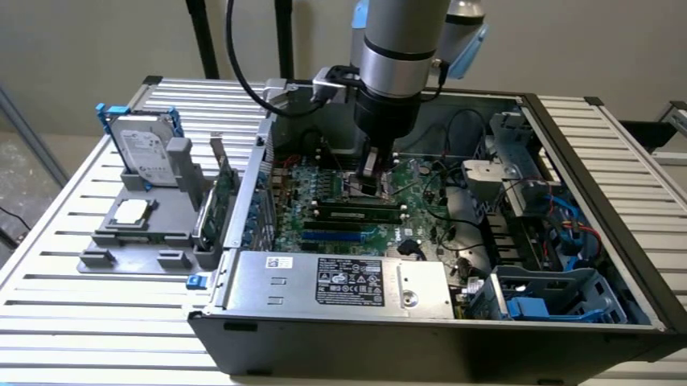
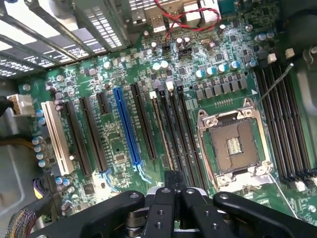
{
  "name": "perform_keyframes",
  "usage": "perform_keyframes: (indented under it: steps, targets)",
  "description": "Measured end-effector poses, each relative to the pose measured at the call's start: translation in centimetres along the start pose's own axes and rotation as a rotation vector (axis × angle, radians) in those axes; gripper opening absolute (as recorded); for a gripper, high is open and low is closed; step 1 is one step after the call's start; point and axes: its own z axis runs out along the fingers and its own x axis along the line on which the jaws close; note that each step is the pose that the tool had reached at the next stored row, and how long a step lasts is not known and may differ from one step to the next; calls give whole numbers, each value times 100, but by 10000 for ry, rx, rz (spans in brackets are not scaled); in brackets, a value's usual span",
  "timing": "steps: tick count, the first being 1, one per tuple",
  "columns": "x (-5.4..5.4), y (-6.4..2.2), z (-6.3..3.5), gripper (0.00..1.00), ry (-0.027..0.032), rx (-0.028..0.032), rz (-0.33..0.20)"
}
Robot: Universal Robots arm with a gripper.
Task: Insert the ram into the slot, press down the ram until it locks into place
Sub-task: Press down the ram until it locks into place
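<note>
End effector (image 2: 173, 182) closed, close above ram (image 1: 355, 211)

Slot (image 2: 182, 134) glossy black plastic; computer case (image 1: 429, 338) matt grey metal.

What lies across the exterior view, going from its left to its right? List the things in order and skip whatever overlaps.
From the exterior view's left: hard drive → upright green card → ram stick → grey plastic bay.
</note>
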Motion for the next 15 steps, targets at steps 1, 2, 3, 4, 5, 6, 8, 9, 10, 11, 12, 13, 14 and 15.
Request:
perform_keyframes:
  steps: [1,2,3,4,5,6,8,9,10,11,12,13,14,15]
  targets:
    - [0,0,0,11,-3,0,161]
    - [0,0,0,11,-5,0,322]
    - [0,0,1,11,-8,0,489]
    - [0,0,1,11,-12,0,652]
    - [0,0,2,11,-15,0,816]
    - [0,0,2,11,-18,-1,980]
    - [0,0,3,11,-27,-2,1336]
    - [0,0,4,11,-32,-2,1512]
    - [0,0,6,11,-36,-3,1689]
    - [0,0,7,11,-42,-4,1868]
    - [0,0,8,11,-47,-5,2047]
    - [0,-1,10,11,-51,-6,2226]
    - [0,-1,11,11,-56,-7,2407]
    - [0,-1,13,11,-62,-8,2602]
